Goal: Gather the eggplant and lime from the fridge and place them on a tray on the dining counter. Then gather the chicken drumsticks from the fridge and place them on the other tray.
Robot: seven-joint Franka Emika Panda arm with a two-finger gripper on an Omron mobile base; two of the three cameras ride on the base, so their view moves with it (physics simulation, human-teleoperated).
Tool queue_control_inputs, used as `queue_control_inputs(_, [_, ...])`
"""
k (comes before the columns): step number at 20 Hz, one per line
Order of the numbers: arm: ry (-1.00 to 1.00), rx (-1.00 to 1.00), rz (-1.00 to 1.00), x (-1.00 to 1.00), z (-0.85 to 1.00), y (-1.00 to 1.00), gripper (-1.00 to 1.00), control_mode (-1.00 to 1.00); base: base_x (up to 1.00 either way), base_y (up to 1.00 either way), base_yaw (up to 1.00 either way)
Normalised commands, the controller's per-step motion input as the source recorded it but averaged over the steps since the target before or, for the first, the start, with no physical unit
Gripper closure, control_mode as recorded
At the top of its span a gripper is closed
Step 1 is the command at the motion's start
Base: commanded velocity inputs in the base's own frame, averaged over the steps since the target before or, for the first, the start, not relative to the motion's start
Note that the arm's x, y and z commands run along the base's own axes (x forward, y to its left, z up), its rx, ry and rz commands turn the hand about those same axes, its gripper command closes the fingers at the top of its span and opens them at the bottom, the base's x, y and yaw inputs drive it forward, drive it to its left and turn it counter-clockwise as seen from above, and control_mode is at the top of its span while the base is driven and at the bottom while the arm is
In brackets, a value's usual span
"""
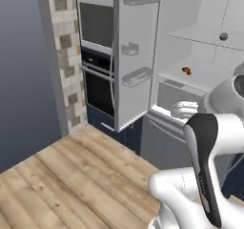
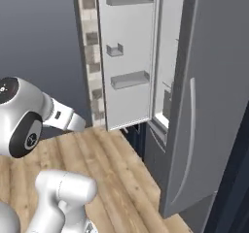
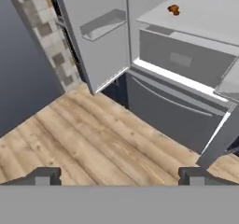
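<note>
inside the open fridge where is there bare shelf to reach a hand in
The lower shelf is bare nearly everywhere: only a small brown item sits near its back left, above the drawer. The space right of it is free. The upper shelf is bare except for a grey round thing. Nowhere looks crowded.

The white arm (image 1: 205,171) is seen bent at the elbow and reached forward, the gripper (image 3: 120,175) held with its two dark fingertips (image 3: 44,175) spread wide, nothing gripped between them.
</note>
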Motion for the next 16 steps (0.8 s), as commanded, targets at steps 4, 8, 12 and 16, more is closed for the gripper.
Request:
queue_control_inputs(4, [0.0,0.0,0.0,0.0,0.0,0.0,-1.0,1.0,0.59,0.72,-0.64])
queue_control_inputs(8, [0.0,0.0,0.0,0.0,0.0,0.0,-1.0,1.0,0.41,0.29,-0.68])
queue_control_inputs(12, [0.0,0.0,0.0,0.0,0.0,0.0,-1.0,1.0,0.16,0.0,-0.67])
queue_control_inputs(16, [0.0,0.0,0.0,0.0,0.0,0.0,-1.0,1.0,0.56,0.3,-0.53])
